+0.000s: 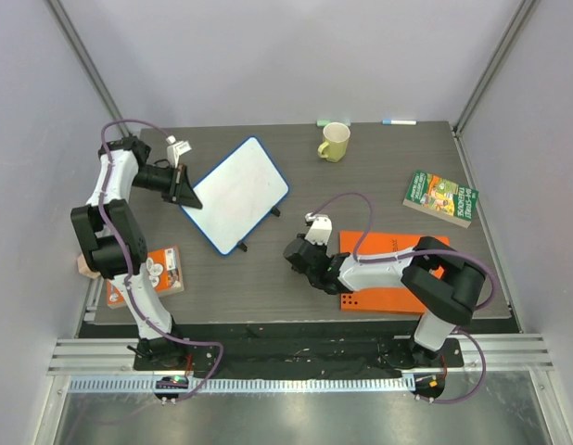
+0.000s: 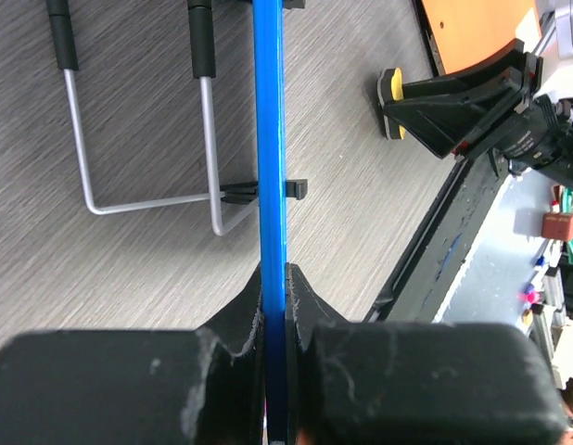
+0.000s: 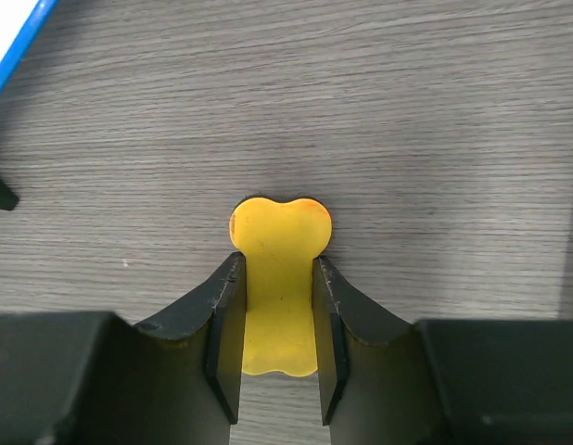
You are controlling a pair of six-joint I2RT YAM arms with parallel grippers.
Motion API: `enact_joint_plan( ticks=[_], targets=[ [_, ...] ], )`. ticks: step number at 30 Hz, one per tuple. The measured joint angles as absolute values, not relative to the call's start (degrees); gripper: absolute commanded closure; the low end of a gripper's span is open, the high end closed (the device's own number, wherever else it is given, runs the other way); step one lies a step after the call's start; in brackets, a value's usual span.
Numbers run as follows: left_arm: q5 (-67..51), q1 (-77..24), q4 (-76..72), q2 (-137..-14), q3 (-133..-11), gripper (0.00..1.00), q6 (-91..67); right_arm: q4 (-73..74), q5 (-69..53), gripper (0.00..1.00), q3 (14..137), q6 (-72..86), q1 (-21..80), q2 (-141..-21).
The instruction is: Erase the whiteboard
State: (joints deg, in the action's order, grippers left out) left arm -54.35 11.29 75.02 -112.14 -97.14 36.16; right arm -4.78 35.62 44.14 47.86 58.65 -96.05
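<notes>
The whiteboard [image 1: 238, 193] stands in the far left-centre of the dark wood-grain table [image 1: 379, 171], turned at an angle and propped on a wire stand [image 2: 82, 139]. Its white face shows only faint red marks. The left gripper [image 1: 186, 188] reaches in from the left and pinches the board's left edge. In the left wrist view its fingers [image 2: 245, 306] are pressed together on the thin blue rim [image 2: 270, 139], which runs straight up between them.

The right gripper [image 1: 299, 252] sits low over the table to the near right of the board, apart from it and just left of the flat orange sheet [image 1: 384, 269]. Its jaws are closed on a yellow eraser [image 3: 279, 278] (peanut-shaped from above, with a dark underside in the left wrist view), whose rounded end pokes out past the fingertips over bare wood.

A pale yellow mug [image 1: 334, 142] stands near the far edge. A green-covered book [image 1: 440, 197] lies at the right side. Another book [image 1: 157, 273] lies at the near left, beside the left arm. A marker [image 1: 398, 121] rests along the far rim.
</notes>
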Motion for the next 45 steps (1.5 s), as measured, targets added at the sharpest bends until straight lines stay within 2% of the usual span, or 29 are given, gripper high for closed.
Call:
enact_joint_plan(
  ticks=[8, 11, 12, 13, 15, 16, 18, 19, 20, 22, 26, 34, 35, 39, 45],
  targets=[
    [-54.3, 13.1, 77.4, -112.2, -97.2, 1.00, 40.7, -4.7, 34.1, 0.99, 46.1, 49.1, 58.7, -98.0],
    [-54.6, 13.4, 78.1, -112.4, -97.3, 1.00, 42.0, -4.7, 33.7, 0.93, 46.7, 49.4, 58.7, -98.6],
    [-54.7, 13.5, 78.2, -112.6, -97.3, 0.97, 42.3, -4.8, 33.6, 0.91, 46.9, 49.5, 58.7, -98.7],
    [-54.9, 13.5, 78.3, -112.6, -97.3, 0.87, 42.6, -4.8, 33.5, 0.89, 47.1, 49.5, 58.7, -98.9],
    [-54.9, 13.5, 78.3, -112.7, -97.3, 0.79, 42.7, -4.8, 33.3, 0.79, 47.4, 49.5, 58.7, -99.2],
    [-54.7, 13.5, 78.0, -112.7, -97.3, 0.68, 43.0, -4.9, 33.1, 0.74, 47.5, 49.5, 58.6, -99.3],
    [-53.9, 13.5, 77.8, -112.7, -97.3, 0.57, 43.5, -5.1, 32.9, 0.64, 47.5, 49.5, 58.6, -99.4],
    [-53.6, 13.5, 77.6, -112.7, -97.2, 0.49, 43.4, -5.1, 32.8, 0.62, 47.5, 49.5, 58.6, -99.4],
    [-53.3, 13.5, 77.6, -112.7, -97.1, 0.48, 43.0, -5.2, 32.7, 0.56, 47.5, 49.5, 58.6, -99.4],
    [-52.7, 13.6, 77.5, -112.7, -96.8, 0.45, 42.4, -5.4, 32.5, 0.54, 47.5, 49.5, 58.6, -99.4],
    [-51.8, 13.6, 77.5, -112.7, -96.6, 0.37, 41.1, -5.7, 31.9, 0.40, 47.5, 49.6, 58.7, -99.4],
    [-48.1, 15.2, 77.3, -111.8, -96.1, 0.19, 36.5, -5.6, 32.4, 0.17, 47.0, 49.5, 58.7, -98.3],
    [-47.3, 16.0, 77.1, -111.2, -95.9, 0.00, 35.2, -5.1, 32.6, 0.15, 46.8, 49.4, 58.7, -97.8],
    [-42.2, 20.4, 70.5, -106.0, -94.0, 0.00, 26.7, -3.2, 34.3, 0.00, 45.4, 49.0, 58.7, -95.0],
    [-30.8, 24.4, 54.6, -89.3, -86.5, 0.00, 14.0, -0.3, 41.4, 0.00, 42.3, 46.8, 58.6, -84.2]
  ],
)
